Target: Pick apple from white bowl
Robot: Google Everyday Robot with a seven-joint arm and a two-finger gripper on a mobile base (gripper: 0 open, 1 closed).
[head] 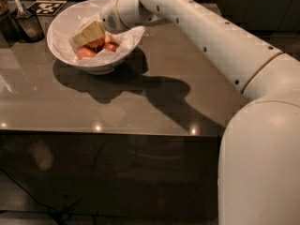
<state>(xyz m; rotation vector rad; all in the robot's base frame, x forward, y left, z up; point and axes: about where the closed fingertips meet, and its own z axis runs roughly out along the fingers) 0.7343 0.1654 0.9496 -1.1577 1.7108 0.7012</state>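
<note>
The white bowl point(63, 55), lined with crumpled white paper, stands at the back left of the table. Red apples lie in it: one evenly red apple point(111, 46) on the right, a paler one point(85, 53) at the front left, and one point(97, 43) partly hidden under the gripper. My gripper point(87, 34) reaches down into the bowl from the right and sits right on top of the apples. The arm point(201, 36) stretches across the table's right side.
A dark container with a utensil point(24, 21) stands left of the bowl, and a black-and-white marker tag point(47, 7) lies behind it. The brown table's front edge point(108, 133) runs across the middle, with dark floor below.
</note>
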